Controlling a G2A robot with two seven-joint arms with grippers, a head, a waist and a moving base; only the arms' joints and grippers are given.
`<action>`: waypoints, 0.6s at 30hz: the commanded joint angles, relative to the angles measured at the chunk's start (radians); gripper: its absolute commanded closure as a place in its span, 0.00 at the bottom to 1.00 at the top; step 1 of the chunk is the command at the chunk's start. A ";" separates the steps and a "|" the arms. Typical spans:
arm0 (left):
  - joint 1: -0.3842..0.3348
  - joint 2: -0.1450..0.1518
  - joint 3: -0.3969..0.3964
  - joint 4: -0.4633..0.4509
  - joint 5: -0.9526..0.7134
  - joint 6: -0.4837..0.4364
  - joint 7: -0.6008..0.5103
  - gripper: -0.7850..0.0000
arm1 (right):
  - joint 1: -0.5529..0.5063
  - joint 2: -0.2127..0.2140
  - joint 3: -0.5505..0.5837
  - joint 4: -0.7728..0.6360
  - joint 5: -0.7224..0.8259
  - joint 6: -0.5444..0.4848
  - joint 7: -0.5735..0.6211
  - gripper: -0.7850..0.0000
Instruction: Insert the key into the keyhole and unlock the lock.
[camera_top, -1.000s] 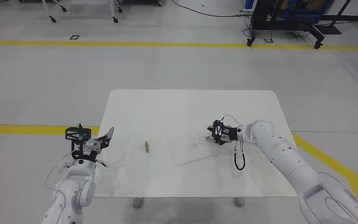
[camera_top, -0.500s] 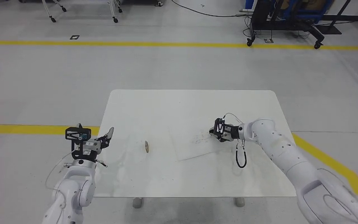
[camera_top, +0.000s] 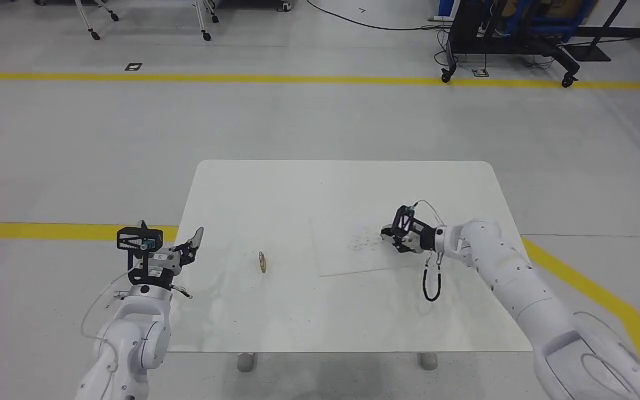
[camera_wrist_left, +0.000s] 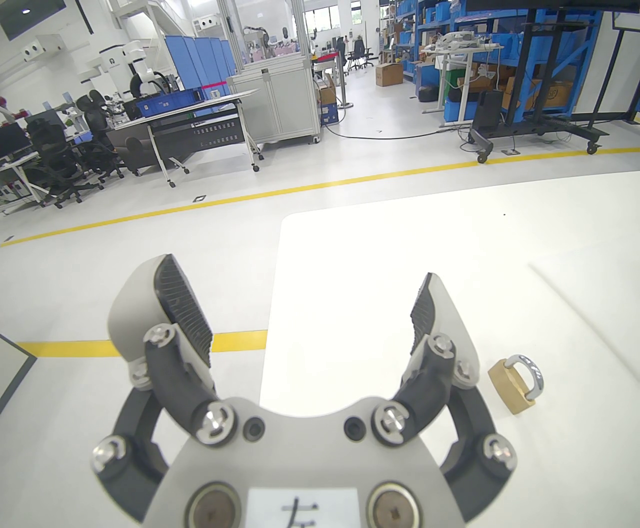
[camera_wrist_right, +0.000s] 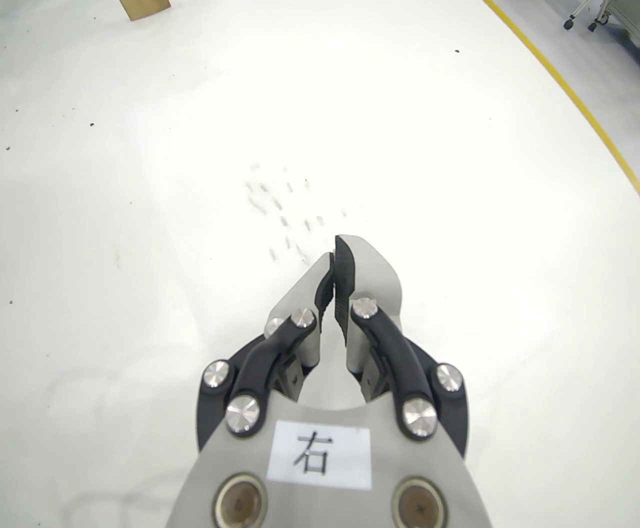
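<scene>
Lock: lies on counter, left of centre.
Left pincer: released, at counter's left edge, apart from lock.
Right pincer: clenched, over counter's right half.

light: bright, even, overhead | glare: you see the table washed white | shadows: faint | edges: floor line bows at 2 o'clock

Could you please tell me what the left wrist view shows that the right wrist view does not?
Left wrist view: the open left tool, the lock on the table, and shelves behind. Right wrist view: the shut right tool by scuffs. Shared: the white table; a tan thing at the right wrist view's edge may be that lock.
</scene>
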 joint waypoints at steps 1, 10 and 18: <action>0.000 0.000 0.000 0.000 0.000 0.000 0.000 0.00 | -0.006 0.001 0.013 -0.001 0.037 -0.014 0.000 1.00; 0.000 0.000 0.000 0.000 0.000 0.000 0.000 0.00 | -0.023 -0.011 0.052 0.081 0.411 -0.118 0.094 1.00; 0.000 0.000 0.000 0.000 0.000 0.000 0.000 0.00 | -0.062 0.013 0.006 -0.032 0.934 -0.118 0.319 1.00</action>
